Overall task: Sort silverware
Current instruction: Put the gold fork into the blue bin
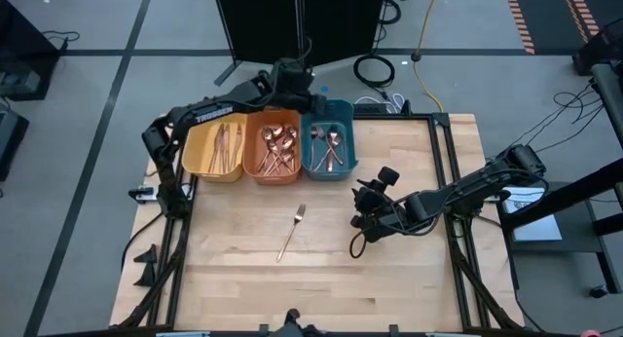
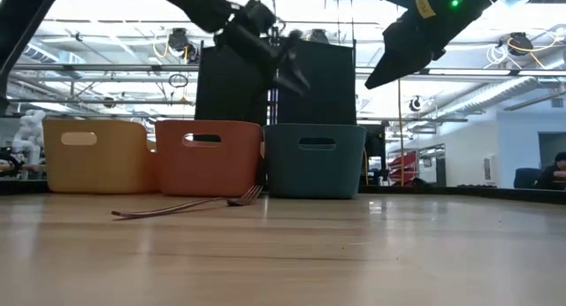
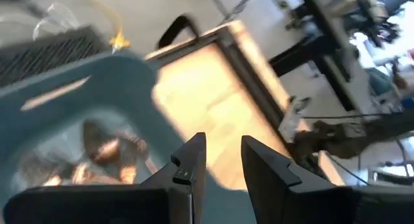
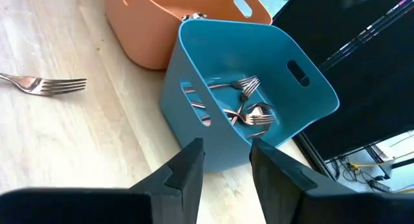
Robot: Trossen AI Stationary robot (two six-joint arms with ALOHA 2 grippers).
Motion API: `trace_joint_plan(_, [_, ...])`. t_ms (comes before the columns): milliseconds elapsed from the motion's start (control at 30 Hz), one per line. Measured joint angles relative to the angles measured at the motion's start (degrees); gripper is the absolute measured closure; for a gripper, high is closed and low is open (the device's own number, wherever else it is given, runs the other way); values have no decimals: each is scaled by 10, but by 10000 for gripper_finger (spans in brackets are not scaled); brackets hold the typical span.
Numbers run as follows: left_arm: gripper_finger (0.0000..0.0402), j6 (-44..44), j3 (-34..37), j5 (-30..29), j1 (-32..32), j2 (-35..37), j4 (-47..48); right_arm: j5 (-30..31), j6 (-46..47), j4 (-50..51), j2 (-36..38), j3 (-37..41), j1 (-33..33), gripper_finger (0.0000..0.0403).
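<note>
One copper fork [image 1: 291, 232] lies flat on the wooden table, near its middle, tines toward the bins. Three bins stand in a row at the far edge: yellow [image 1: 216, 149] with knives, orange [image 1: 275, 149] with spoons, teal [image 1: 328, 147] with forks [image 4: 249, 111]. My left gripper [image 3: 223, 146] hovers open and empty above the teal bin's far left corner [image 1: 313, 95]. My right gripper [image 4: 226, 149] stands open and empty over the table to the right of the lone fork [image 1: 364, 197], pointing at the teal bin.
Bare wood lies around the lone fork and toward the near edge. A dark metal frame [image 1: 446, 171] borders the table. Behind the bins stands a black panel [image 2: 274, 80] with cables on the floor beyond.
</note>
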State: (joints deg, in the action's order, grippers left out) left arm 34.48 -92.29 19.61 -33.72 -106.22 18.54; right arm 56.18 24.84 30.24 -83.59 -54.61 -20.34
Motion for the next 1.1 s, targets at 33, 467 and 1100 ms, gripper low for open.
trace_joint_plan(33, [308,-11,-11,3,2,3,3,0,0,0,0,0,0,284])
trace_joint_plan(467, [308,-182,-37,-21,107,79,196,-26,-20,0,0,0,0,284])
trace_joint_plan(1100, [308,-86,110,-210,357,70,353,-118,-15,-20,0,0,-16,284])
